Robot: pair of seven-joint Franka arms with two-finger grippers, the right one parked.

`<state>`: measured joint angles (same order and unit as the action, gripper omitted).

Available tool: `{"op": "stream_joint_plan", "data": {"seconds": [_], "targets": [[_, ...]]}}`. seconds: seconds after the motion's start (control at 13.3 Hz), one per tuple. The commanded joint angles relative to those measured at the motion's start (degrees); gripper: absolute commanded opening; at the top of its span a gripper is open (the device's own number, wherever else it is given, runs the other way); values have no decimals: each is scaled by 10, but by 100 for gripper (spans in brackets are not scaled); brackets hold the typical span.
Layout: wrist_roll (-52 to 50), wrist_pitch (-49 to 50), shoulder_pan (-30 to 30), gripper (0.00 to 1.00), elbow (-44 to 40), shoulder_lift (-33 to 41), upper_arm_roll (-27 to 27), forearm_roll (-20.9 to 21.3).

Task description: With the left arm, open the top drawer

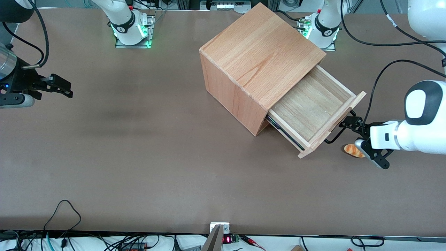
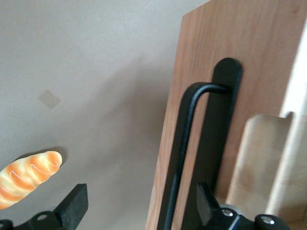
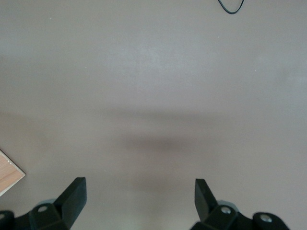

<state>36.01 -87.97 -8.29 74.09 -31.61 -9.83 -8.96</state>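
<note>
Brown table [image 1: 139, 157]: one top drawer [image 1: 313, 108], two end effectors [image 1: 364, 141].

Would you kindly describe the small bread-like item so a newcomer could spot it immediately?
Start at the big beech cabinet in mid-table, whose top drawer stands pulled out toward the working arm's end. In front of the drawer's panel, the left arm's open gripper straddles the black wire handle. Beside that gripper lies the toy bread loaf, the only orange, white-striped object on the brown table.
</note>
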Motion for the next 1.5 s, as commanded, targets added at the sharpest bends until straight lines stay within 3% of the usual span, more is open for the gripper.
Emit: {"op": "stream_joint_plan", "data": {"seconds": [0.0,0.6,0.83,0.9,1.43], "targets": [[-12,18,0,100,-26,6,1,-1],[-93,16,-8,100,-45,38,42,10],[-139,16,-8,100,-45,66,44,85],[-146,17,-8,100,-45,71,45,90],[-258,19,-8,100,-33,134,46,95]]}}
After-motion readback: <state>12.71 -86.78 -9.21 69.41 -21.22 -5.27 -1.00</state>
